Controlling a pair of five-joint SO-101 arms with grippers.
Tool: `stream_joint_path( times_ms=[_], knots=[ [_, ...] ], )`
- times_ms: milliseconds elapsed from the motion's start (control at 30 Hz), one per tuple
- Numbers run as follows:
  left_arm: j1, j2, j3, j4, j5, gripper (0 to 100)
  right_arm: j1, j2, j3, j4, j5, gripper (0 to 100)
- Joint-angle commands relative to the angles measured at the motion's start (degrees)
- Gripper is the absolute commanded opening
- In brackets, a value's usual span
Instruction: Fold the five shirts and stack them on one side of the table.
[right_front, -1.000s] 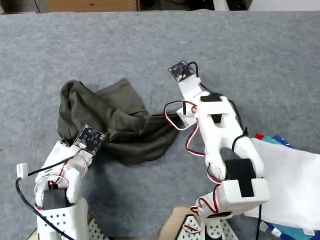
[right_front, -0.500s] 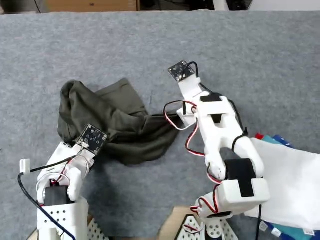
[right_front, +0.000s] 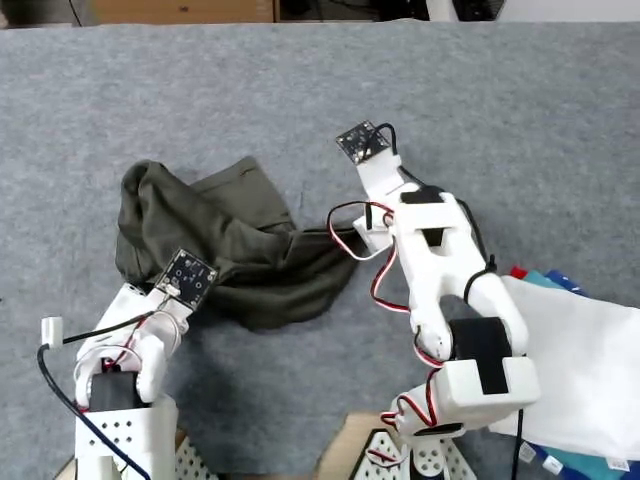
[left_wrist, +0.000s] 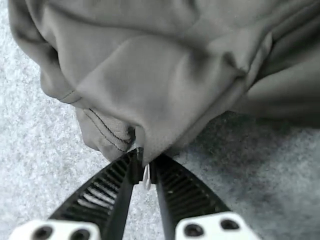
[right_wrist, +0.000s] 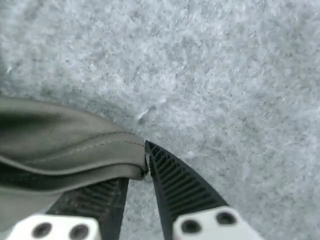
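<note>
Olive shirt (right_front: 240, 250) lies crumpled on the grey table (right_front: 500, 90), between the two arms. Left gripper (left_wrist: 143, 165) is clamped on a bunched fold at the near edge. Right gripper (right_wrist: 141, 167) pinches a stitched hem on the opposite side. Two opposed holds suggest the cloth is to be drawn flat before folding. Folded stack (right_front: 590, 370), white on top, sits at the right edge, apart.

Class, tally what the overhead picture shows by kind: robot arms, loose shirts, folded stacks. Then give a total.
Robot arms: 2, left arm and right arm
Loose shirts: 1, olive shirt
Folded stacks: 1, white-topped stack
Total: 4
</note>
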Motion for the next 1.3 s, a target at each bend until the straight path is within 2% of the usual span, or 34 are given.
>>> stream_joint_path(
  times_ms=[0,233,333,467,600,800,967,1067,1167,1267],
  knots=[
    [0.79,-0.13,0.35,-1.05,6.59,2,0.84,-0.04,-2.95,-1.14,0.35,0.9],
    [0.09,-0.22,-5.98,-0.97,15.21,2,1.10,-1.10,-3.30,0.26,0.00,0.6],
    [0.00,0.31,-10.20,-0.97,19.60,2,1.19,-6.02,-5.14,7.12,-0.53,0.6],
    [-4.66,0.31,-14.86,-0.97,22.68,2,1.27,-14.55,-10.07,16.09,-2.37,0.6],
    [-9.49,0.40,-19.78,-0.53,23.56,2,1.19,-20.26,-20.09,26.37,-2.37,0.8],
    [-10.37,2.95,-28.75,-1.93,28.84,2,1.19,-21.76,-43.38,40.79,-2.81,0.6],
    [-14.15,15.52,-38.95,-9.32,35.08,2,1.19,-21.85,-65.80,46.33,-2.37,0.6],
    [-15.82,27.47,-48.62,-10.29,38.24,2,1.19,-21.41,-77.32,46.24,-2.02,0.6],
    [-15.91,40.31,-61.45,-6.77,40.62,2,1.27,-21.41,-84.35,46.15,1.93,0.6],
    [-15.47,51.21,-76.75,2.29,41.32,2,2.86,-21.41,-87.52,46.15,3.96,0.6]
  ],
)
